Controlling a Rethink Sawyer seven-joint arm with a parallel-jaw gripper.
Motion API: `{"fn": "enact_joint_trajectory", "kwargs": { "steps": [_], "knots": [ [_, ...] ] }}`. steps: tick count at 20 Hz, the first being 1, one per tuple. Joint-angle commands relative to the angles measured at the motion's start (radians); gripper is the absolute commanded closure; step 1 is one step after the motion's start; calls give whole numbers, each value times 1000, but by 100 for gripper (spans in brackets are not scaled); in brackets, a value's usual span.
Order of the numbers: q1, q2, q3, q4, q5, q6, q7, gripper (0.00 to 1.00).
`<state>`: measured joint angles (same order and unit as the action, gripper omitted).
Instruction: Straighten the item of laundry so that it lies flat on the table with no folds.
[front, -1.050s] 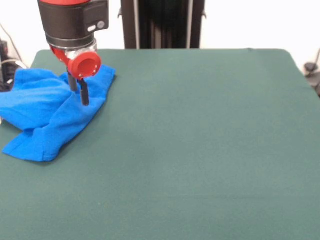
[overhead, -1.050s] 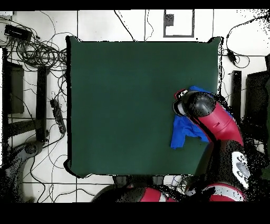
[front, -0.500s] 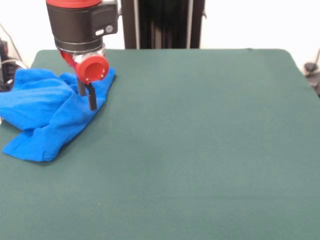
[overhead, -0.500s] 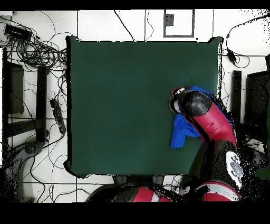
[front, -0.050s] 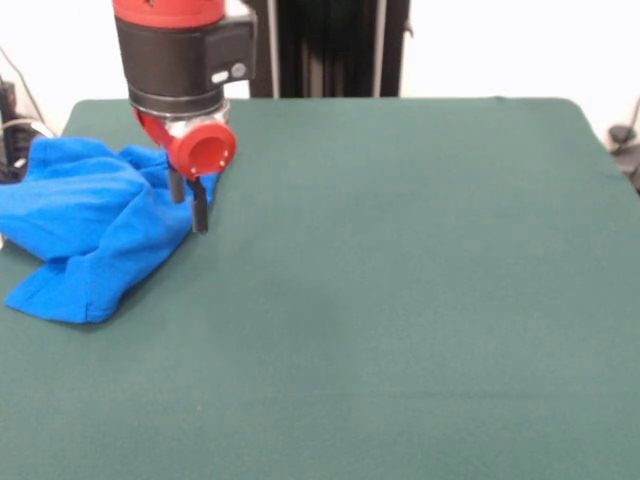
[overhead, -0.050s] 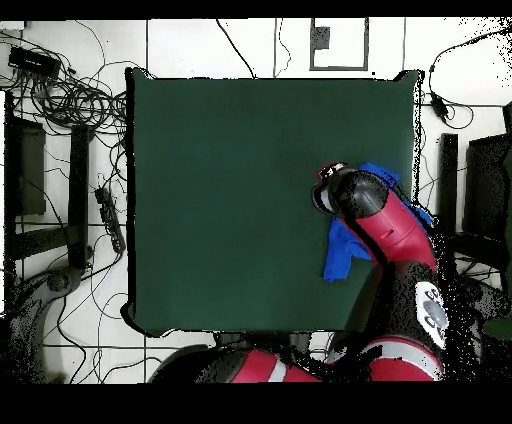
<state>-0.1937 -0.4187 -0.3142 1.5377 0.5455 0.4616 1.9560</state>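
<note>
The blue item of laundry (front, -0.050s: 90, 225) lies crumpled and folded over itself at the left edge of the green table (front, -0.050s: 400, 280). My gripper (front, -0.050s: 188, 207) hangs over the shirt's right edge, well above the cloth. Its two dark fingers (front, -0.050s: 200, 212) stand a little apart and hold nothing. The red wrist hides the shirt's far right corner. In the overhead view the arm (overhead, -0.050s: 365, 200) covers the middle of the shirt (overhead, -0.050s: 342, 252), and the gripper's tips are hidden under it.
The shirt reaches the table's left side edge (front, -0.050s: 8, 255) in the front view. Cables (overhead, -0.050s: 70, 95) and stands lie on the floor around the table (overhead, -0.050s: 230, 180) in the overhead view.
My gripper has moved steadily to the right and slightly toward the camera across the shirt's right part. The shirt has kept its shape and place.
</note>
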Motion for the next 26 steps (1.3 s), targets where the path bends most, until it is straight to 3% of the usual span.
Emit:
{"fn": "enact_joint_trajectory", "kwargs": {
  "steps": [1,7,11,17,26],
  "knots": [
    [12,150,139,10,-37,5,122,0],
    [32,203,138,5,-41,-34,149,0],
    [50,243,73,-48,-136,89,66,0],
    [88,255,16,-62,-220,138,74,0],
    [108,153,-41,-108,-319,396,60,0]
  ]
}}
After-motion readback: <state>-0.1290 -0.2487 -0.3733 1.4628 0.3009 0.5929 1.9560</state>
